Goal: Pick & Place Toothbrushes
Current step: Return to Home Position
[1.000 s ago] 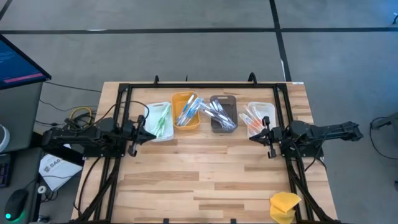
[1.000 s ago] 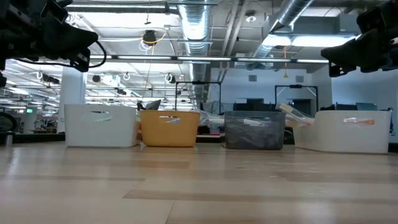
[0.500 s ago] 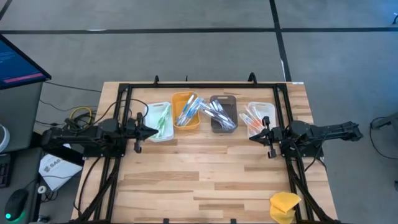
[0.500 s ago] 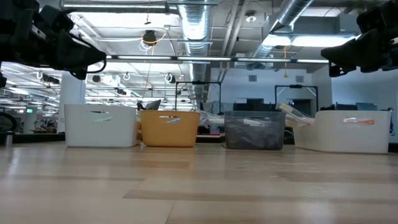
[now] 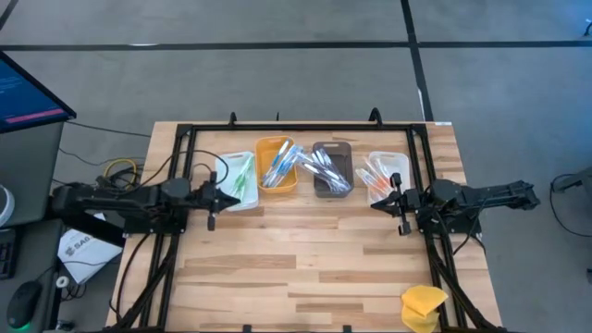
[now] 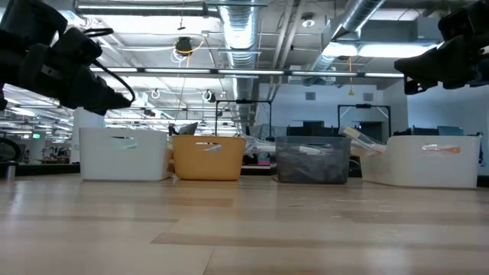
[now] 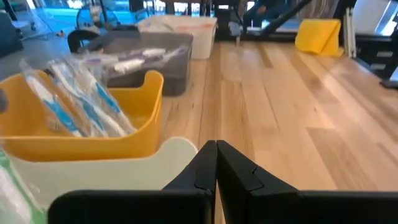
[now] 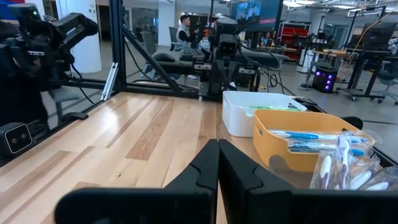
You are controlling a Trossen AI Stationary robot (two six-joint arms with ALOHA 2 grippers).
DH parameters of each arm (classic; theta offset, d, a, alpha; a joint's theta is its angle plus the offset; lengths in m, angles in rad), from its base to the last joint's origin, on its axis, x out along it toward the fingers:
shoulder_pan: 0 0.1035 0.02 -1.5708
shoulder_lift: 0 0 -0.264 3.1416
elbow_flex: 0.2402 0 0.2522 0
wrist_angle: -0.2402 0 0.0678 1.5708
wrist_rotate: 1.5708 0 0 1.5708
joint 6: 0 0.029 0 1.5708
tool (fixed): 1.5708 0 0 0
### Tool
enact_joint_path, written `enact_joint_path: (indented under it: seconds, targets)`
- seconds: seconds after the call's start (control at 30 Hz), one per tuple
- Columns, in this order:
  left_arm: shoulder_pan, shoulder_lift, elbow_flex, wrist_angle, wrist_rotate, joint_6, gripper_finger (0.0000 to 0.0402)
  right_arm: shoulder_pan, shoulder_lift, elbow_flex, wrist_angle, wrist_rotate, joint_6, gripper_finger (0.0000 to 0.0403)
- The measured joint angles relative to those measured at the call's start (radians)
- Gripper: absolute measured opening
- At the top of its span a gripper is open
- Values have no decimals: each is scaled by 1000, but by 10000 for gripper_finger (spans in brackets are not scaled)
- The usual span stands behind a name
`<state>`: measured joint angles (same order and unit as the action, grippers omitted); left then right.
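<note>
left gripper (image 5: 222, 195) is hovering by the left white bin (image 5: 223, 165), right gripper (image 5: 377, 204) by the right white bin (image 5: 403, 159). both are sitting pinched shut — empty.

text: none legible | monitor (image 5: 28, 92): screen lines too small to read

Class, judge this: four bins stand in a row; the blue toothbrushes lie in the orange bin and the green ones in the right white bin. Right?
One slip: the high view shows the green toothbrushes in the left white bin. The rest holds.
</note>
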<state>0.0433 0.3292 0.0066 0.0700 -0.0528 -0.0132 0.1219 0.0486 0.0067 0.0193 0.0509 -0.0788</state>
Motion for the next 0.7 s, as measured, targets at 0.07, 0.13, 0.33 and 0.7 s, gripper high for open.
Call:
enact_joint_path:
  seconds: [0.07, 0.13, 0.33, 0.7]
  targets:
    - [0, 19, 0, 0, 0, 2, 3, 0, 0, 0, 0, 0, 0, 0]
    - [0, 34, 0, 1, 0, 2, 3, 0, 0, 0, 0, 0, 0, 0]
    - [-21, 40, 0, 1, -2, 2, 5, 0, 0, 0, 0, 0, 0, 0]
    - [-31, -136, 0, 9, -2, 1, 6, 0, 0, 0, 0, 0, 0, 0]
